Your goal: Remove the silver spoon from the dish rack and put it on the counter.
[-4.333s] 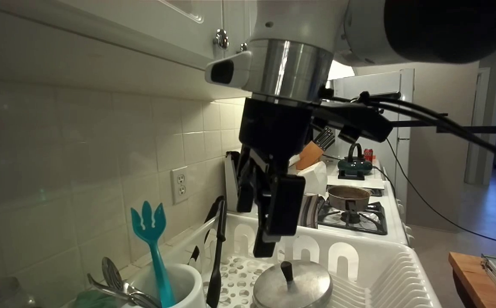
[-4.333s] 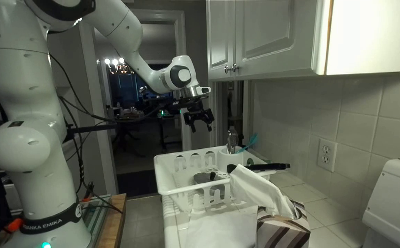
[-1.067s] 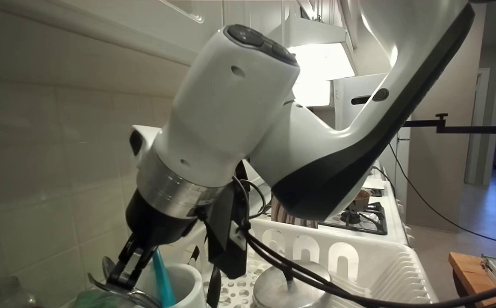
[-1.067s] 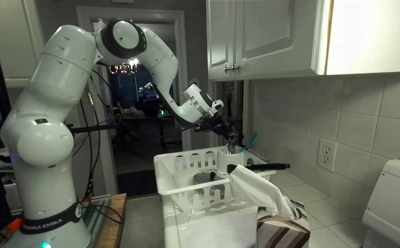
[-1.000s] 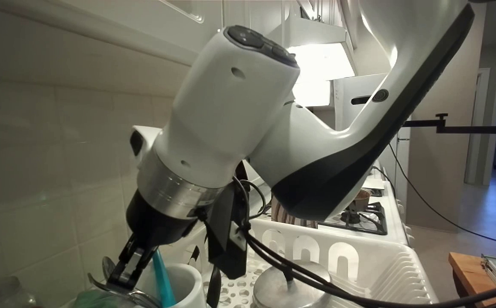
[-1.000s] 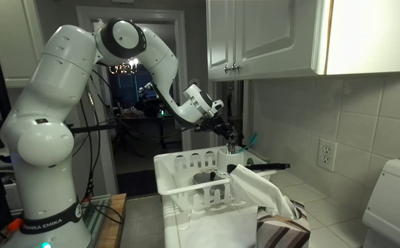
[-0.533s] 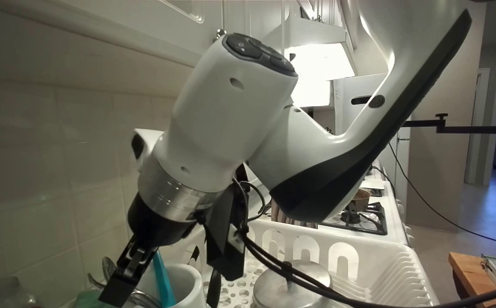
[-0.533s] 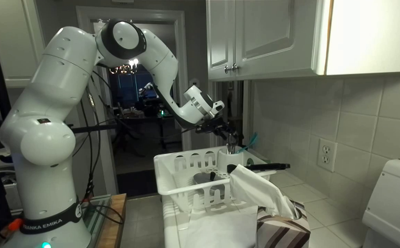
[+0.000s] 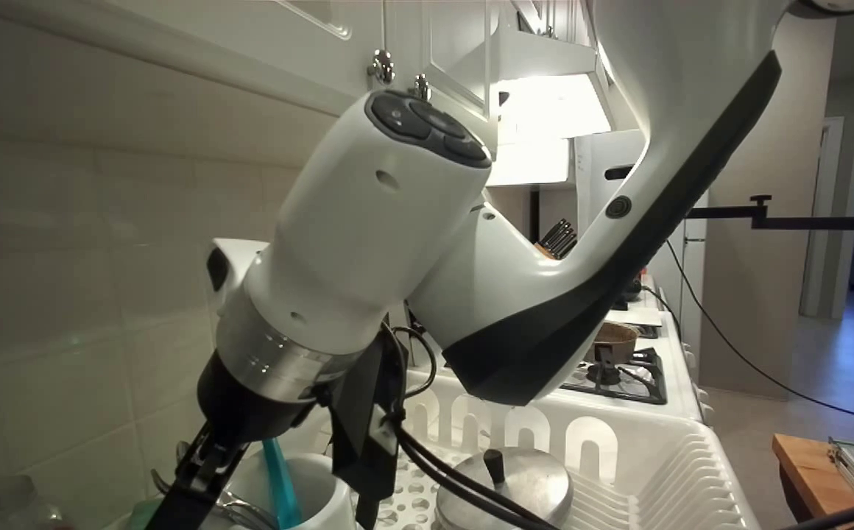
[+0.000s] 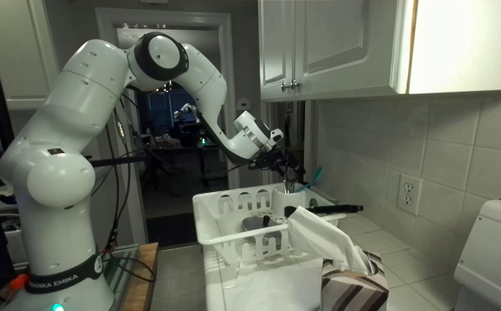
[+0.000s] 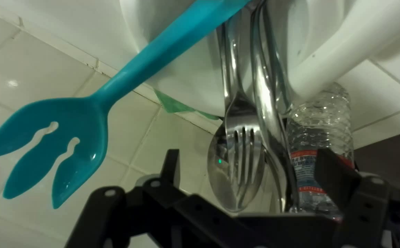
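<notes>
Two steps make up this job, out of the rack [image 10: 250, 233] and onto the counter [image 10: 365, 226], and we count neither as done; the spoon [image 11: 218, 168] sits among the cutlery [image 11: 266, 105] at the cup [image 10: 288, 203], which stands toward the far right of the rack in an exterior view; we judge that its handle runs down into that cup, though the lower end is hidden from us; in the wrist view we see its bowl partly covered by a fork [image 11: 242, 117], tines in front of it, with more cutlery crowding in just to the right, too edge-on for us to name; the teal utensil [image 11: 89, 119] leans off to the left there, and a bottle [image 11: 317, 131] shows beyond on the right. Our gripper [image 11: 250, 165] has its jaws spread wide, one to the left of the bunch and one to the right, and it grasps nothing; whether they reach as deep as the bowl we cannot tell. By our reading we are at the approach, roughly lined up for a grasp, so nearly everything is left: take hold of the spoon alone, draw it up out of the cup, carry it over the rack's rim, lay it on the counter and let go; with the fork over the bowl, we think a squeeze straight from here could well bring both away together.
</notes>
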`<action>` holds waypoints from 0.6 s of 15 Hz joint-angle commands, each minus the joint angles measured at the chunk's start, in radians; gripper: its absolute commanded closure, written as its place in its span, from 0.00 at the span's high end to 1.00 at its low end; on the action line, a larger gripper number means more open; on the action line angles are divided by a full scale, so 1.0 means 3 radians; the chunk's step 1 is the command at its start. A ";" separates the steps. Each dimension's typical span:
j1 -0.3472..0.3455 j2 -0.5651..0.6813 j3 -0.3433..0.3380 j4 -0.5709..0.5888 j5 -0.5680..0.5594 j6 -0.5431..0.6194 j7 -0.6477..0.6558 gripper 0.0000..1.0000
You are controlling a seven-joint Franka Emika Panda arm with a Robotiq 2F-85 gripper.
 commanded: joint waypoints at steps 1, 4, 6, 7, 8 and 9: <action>0.0037 0.0194 -0.0081 0.0226 -0.0081 0.0097 0.0085 1.00; 0.0036 0.0257 -0.0080 0.0302 -0.0055 0.0129 0.0079 0.95; 0.0036 0.0259 -0.0068 0.0320 -0.0039 0.0128 0.0073 0.78; 0.0033 0.0261 -0.0059 0.0326 -0.0029 0.0121 0.0064 0.68; 0.0038 0.0254 -0.0060 0.0323 -0.0029 0.0115 0.0068 0.92; 0.0040 0.0250 -0.0060 0.0321 -0.0029 0.0116 0.0069 0.91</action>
